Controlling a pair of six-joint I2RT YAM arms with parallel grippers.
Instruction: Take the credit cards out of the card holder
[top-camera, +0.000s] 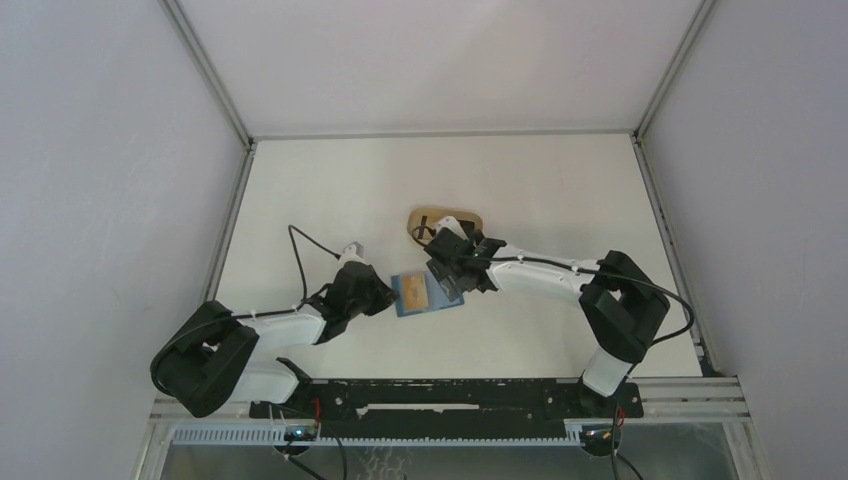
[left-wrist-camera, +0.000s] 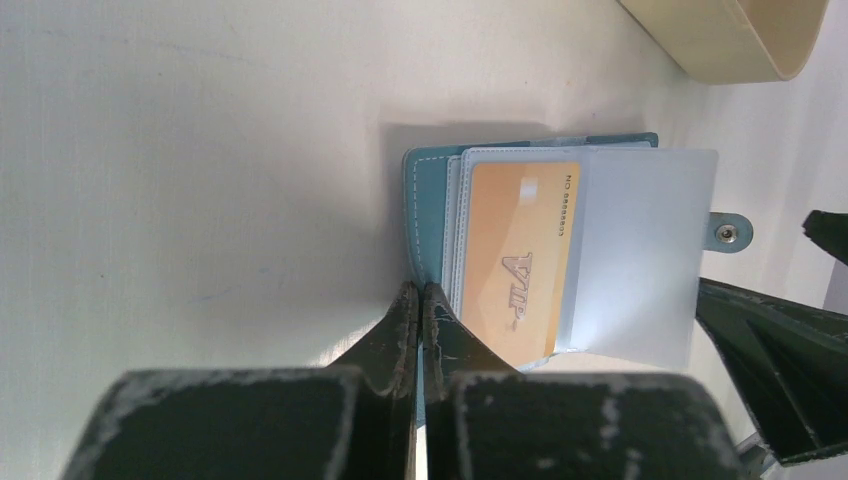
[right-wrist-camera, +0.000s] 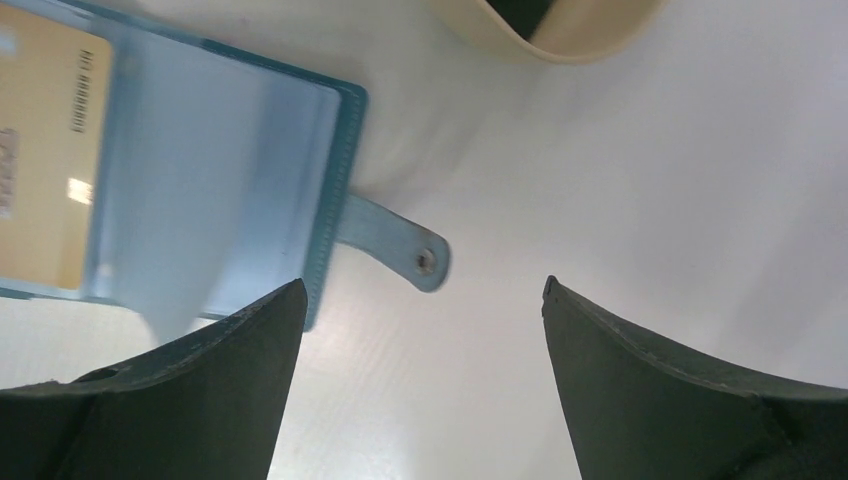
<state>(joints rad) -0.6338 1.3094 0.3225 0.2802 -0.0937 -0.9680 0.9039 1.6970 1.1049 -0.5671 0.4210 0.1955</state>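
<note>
While my left claw (left-wrist-camera: 420, 300) is clenched on the raised left edge of the card holder (left-wrist-camera: 425, 200), the holder lies open on the table (left-wrist-camera: 200, 150) with a gold credit card (left-wrist-camera: 515, 260) showing in its sleeve. My right claw (right-wrist-camera: 424, 282) is spread wide and empty, right over the snap tab (right-wrist-camera: 395, 245). The beige tray (right-wrist-camera: 500, 40) sits nearby.

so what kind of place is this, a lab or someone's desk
Most likely a lab robot cell: a white table boxed in by plain grey panels on metal framing, two arms bolted at its near edge, and a card holder and tray as props.
</note>
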